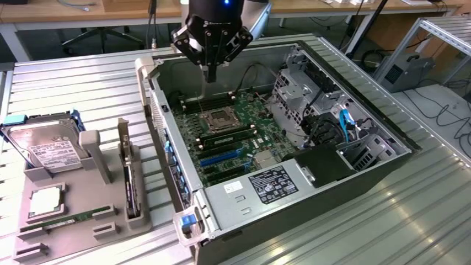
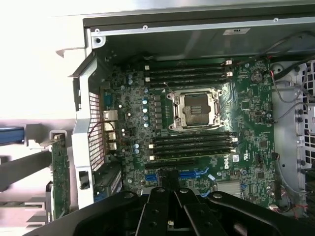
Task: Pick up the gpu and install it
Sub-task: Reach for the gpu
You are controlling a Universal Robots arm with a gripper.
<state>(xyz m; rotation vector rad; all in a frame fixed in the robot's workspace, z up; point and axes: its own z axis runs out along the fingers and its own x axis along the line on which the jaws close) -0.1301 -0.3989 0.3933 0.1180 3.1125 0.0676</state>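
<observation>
Exterior view: hand, fingers together and empty, hangs over the open computer case, above the motherboard. The gpu stands on edge in a grey holder on the bench, to the exterior view's left of the case, well apart from the hand.
Wrist view: hand closed, over the motherboard near the CPU socket.

My gripper, fingers pressed together, hangs over the motherboard. There is free room straight down around the CPU socket. The drive cage and loose cables crowd the exterior view's right, and the power supply blocks the near end. The case wall stands between the board and the gpu, which is upright in its holder. I see clear air above the card.
</observation>
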